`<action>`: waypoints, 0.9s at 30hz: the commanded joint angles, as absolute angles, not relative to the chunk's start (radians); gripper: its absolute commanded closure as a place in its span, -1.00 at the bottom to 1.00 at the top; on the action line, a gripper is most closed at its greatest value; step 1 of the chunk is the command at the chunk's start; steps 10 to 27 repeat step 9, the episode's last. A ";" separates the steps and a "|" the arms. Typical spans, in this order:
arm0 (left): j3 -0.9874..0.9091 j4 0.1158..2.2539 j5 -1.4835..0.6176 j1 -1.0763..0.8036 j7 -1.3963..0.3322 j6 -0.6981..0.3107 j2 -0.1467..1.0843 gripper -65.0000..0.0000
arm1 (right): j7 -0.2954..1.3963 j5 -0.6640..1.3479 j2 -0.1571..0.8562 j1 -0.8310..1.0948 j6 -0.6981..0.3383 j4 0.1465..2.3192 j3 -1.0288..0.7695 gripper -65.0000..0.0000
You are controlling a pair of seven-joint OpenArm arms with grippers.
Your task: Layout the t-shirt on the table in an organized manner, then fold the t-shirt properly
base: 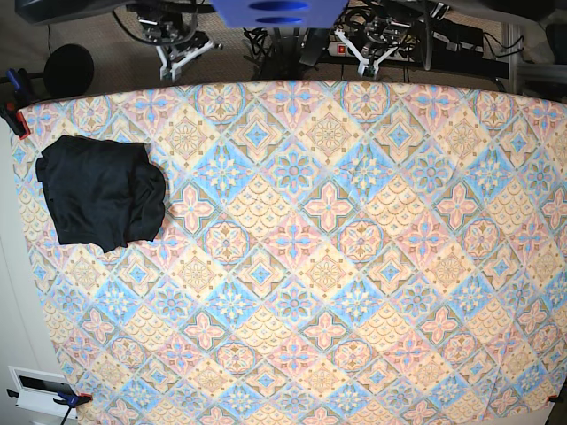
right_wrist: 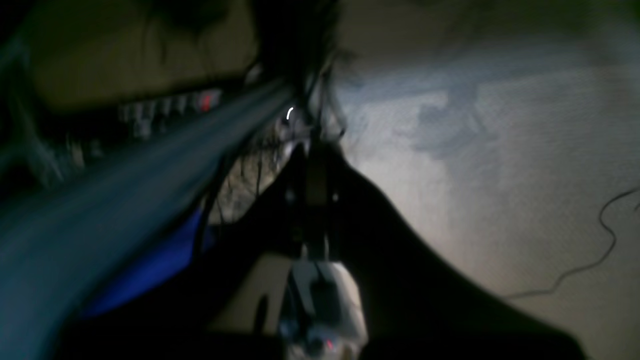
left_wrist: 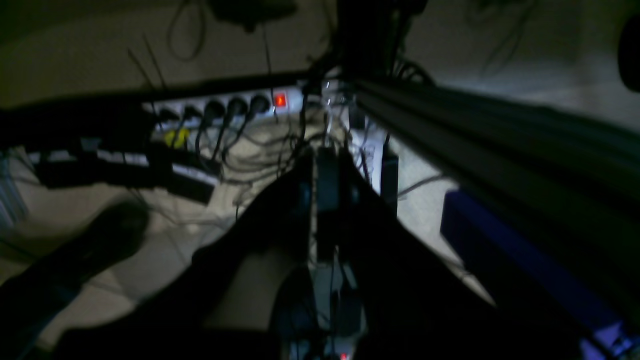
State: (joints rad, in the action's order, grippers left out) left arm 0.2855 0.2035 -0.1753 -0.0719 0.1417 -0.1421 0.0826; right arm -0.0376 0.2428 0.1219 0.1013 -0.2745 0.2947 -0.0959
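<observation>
Base view shows the t-shirt (base: 102, 192) bunched in a loose black heap at the desk's (base: 354, 266) far left, well clear of both arms. It looks light, limp and a little slick, so I'd judge it best pinched at a shoulder seam or hem edge and dragged flat. No print, label or writing is readable. The left hand (left_wrist: 327, 200) and right hand (right_wrist: 316, 185) are both closed together, holding nothing
</observation>
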 commanded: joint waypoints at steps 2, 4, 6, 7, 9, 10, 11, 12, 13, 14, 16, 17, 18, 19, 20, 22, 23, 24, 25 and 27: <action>0.271 0.209 -0.180 -0.062 0.157 -0.145 0.076 0.99 | -0.051 0.248 0.124 0.099 -0.280 0.303 -0.119 1.00; 0.262 0.209 -0.180 -0.062 0.157 -0.145 0.059 0.99 | -0.051 0.248 0.120 0.099 -0.280 0.305 -0.122 1.00; 0.257 0.209 -0.180 -0.064 0.157 -0.145 0.051 0.99 | -0.051 0.248 0.110 0.099 -0.280 0.308 -0.120 1.00; 0.257 0.209 -0.180 -0.064 0.157 -0.145 0.051 0.99 | -0.053 0.246 0.110 0.099 -0.280 0.308 -0.116 1.00; 0.259 0.209 -0.180 -0.065 0.157 -0.145 0.050 0.99 | -0.053 0.246 0.094 0.099 -0.280 0.309 -0.114 1.00; 0.259 0.209 -0.180 -0.065 0.157 -0.145 0.050 0.99 | -0.053 0.246 0.094 0.099 -0.280 0.309 -0.114 1.00; 0.259 0.209 -0.180 -0.065 0.157 -0.145 0.050 0.99 | -0.053 0.246 0.094 0.099 -0.280 0.309 -0.114 1.00; 0.259 0.209 -0.180 -0.065 0.157 -0.145 0.050 0.99 | -0.053 0.246 0.094 0.099 -0.280 0.309 -0.114 1.00; 0.259 0.209 -0.180 -0.065 0.157 -0.145 0.050 0.99 | -0.053 0.246 0.094 0.099 -0.280 0.309 -0.114 1.00; 0.259 0.209 -0.180 -0.065 0.157 -0.145 0.050 0.99 | -0.053 0.246 0.094 0.099 -0.280 0.309 -0.114 1.00; 0.259 0.209 -0.180 -0.065 0.157 -0.145 0.050 0.99 | -0.053 0.246 0.094 0.099 -0.280 0.309 -0.114 1.00; 0.259 0.209 -0.180 -0.065 0.157 -0.145 0.050 0.99 | -0.053 0.246 0.094 0.099 -0.280 0.309 -0.114 1.00; 0.259 0.209 -0.180 -0.065 0.157 -0.145 0.050 0.99 | -0.053 0.246 0.094 0.099 -0.280 0.309 -0.114 1.00; 0.259 0.209 -0.180 -0.065 0.157 -0.145 0.050 0.99 | -0.053 0.246 0.094 0.099 -0.280 0.309 -0.114 1.00; 0.259 0.209 -0.180 -0.065 0.157 -0.145 0.050 0.99 | -0.053 0.246 0.094 0.099 -0.280 0.309 -0.114 1.00; 0.259 0.209 -0.180 -0.065 0.157 -0.145 0.050 0.99 | -0.053 0.246 0.094 0.099 -0.280 0.309 -0.114 1.00; 0.259 0.209 -0.180 -0.065 0.157 -0.145 0.050 0.99 | -0.053 0.246 0.094 0.099 -0.280 0.309 -0.114 1.00; 0.259 0.209 -0.180 -0.065 0.157 -0.145 0.050 0.99 | -0.053 0.246 0.094 0.099 -0.280 0.309 -0.114 1.00; 0.259 0.209 -0.180 -0.065 0.157 -0.145 0.050 0.99 | -0.053 0.246 0.094 0.099 -0.280 0.309 -0.114 1.00; 0.259 0.209 -0.180 -0.065 0.157 -0.145 0.050 0.99 | -0.053 0.246 0.094 0.099 -0.280 0.309 -0.114 1.00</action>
